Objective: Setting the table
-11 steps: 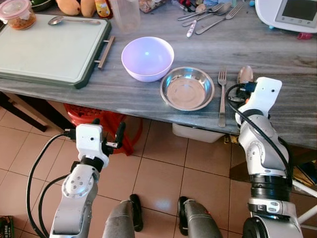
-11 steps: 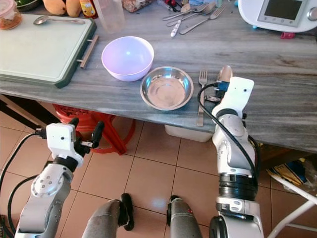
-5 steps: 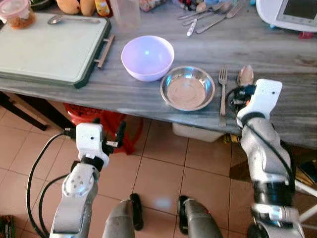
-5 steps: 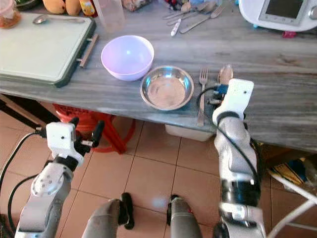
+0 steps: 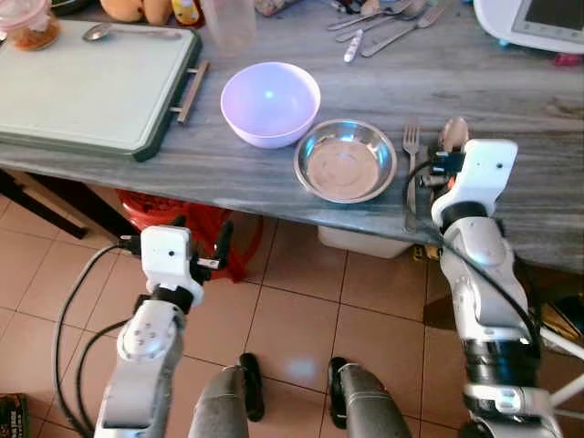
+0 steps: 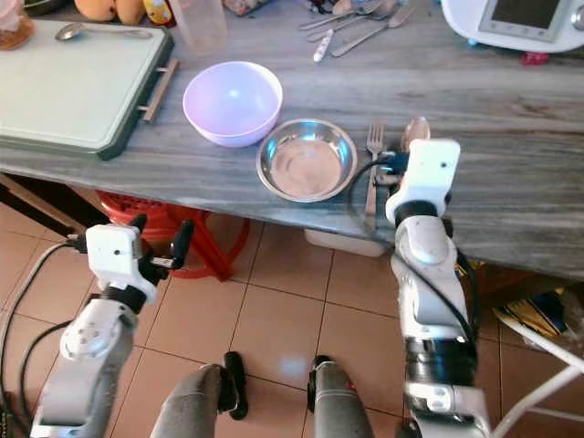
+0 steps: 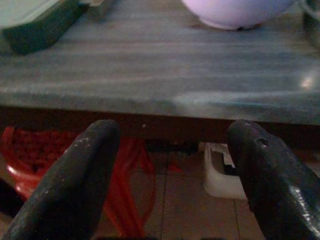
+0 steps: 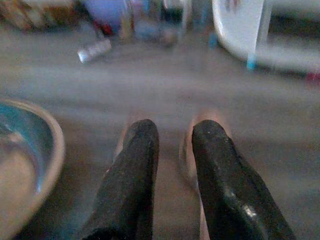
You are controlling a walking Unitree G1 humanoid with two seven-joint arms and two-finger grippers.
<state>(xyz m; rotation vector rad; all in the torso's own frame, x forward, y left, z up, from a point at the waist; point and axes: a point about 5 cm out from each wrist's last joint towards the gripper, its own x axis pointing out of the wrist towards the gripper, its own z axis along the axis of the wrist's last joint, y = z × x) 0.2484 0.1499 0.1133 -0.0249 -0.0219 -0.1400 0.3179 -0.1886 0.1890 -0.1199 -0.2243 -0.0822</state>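
Observation:
A purple bowl [image 5: 270, 102] and a steel bowl [image 5: 345, 162] stand side by side near the front edge of the grey table [image 5: 228, 173]. To their right lie a fork [image 5: 410, 173] and a spoon [image 5: 453, 133], both pointing away from me. My right gripper [image 8: 175, 132] is rising at the table edge over the spoon's handle. Its fingers [image 8: 135, 165] are partly open above the handle, and the spoon's bowl shows just past their tips. Below the table edge, over the floor, my left gripper [image 5: 199, 239] hangs open and holds nothing.
A large white board [image 5: 87, 87] with a spoon [image 5: 128, 33] and a food container [image 5: 32, 23] takes the table's left. Loose cutlery [image 5: 388, 16], a clear cup [image 5: 230, 23] and a white appliance [image 5: 538, 20] sit at the back. A red stool [image 5: 182, 219] stands under the table.
My right wrist shifted slightly right, then back and up, at the table edge. The fork and spoon stayed where they were, and the left arm has not moved.

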